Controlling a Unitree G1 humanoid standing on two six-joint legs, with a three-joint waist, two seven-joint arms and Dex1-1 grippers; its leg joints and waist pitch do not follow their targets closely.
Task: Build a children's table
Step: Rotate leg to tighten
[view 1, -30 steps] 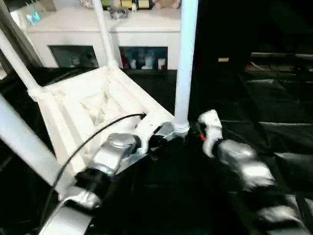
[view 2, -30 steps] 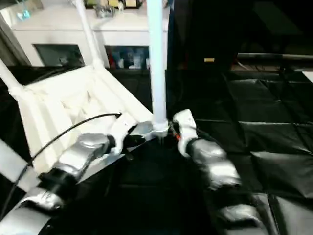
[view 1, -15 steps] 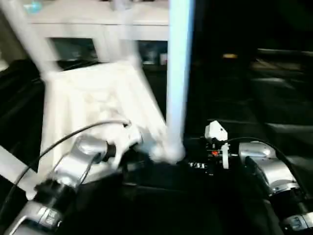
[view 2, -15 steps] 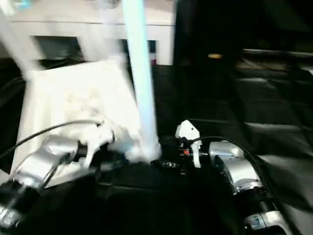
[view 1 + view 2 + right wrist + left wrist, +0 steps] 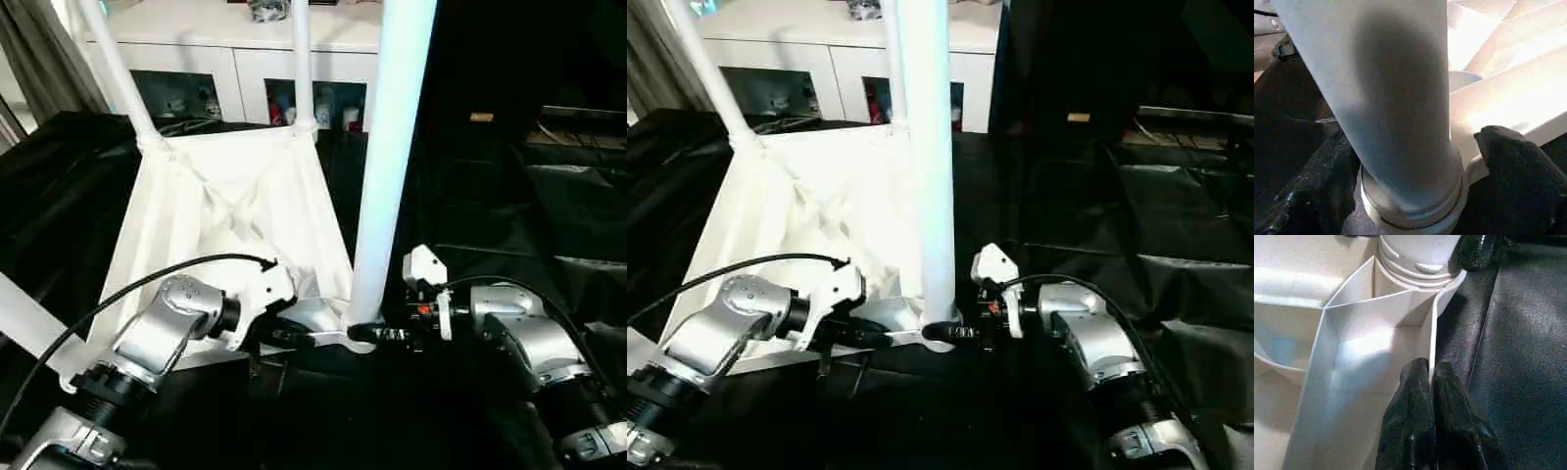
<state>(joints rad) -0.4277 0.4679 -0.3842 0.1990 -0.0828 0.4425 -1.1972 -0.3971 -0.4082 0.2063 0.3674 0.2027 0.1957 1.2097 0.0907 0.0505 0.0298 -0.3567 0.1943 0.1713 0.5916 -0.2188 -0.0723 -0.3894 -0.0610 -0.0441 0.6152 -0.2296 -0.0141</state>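
now left fingers pinch tabletop rim.

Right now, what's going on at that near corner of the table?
The tabletop lies upside down on the black cover, legs standing up from its sockets. The left pincer is shut on the thin rim wall beside the near corner. The right pincer sits around the base of the near leg, a finger on each side, where it enters the socket.
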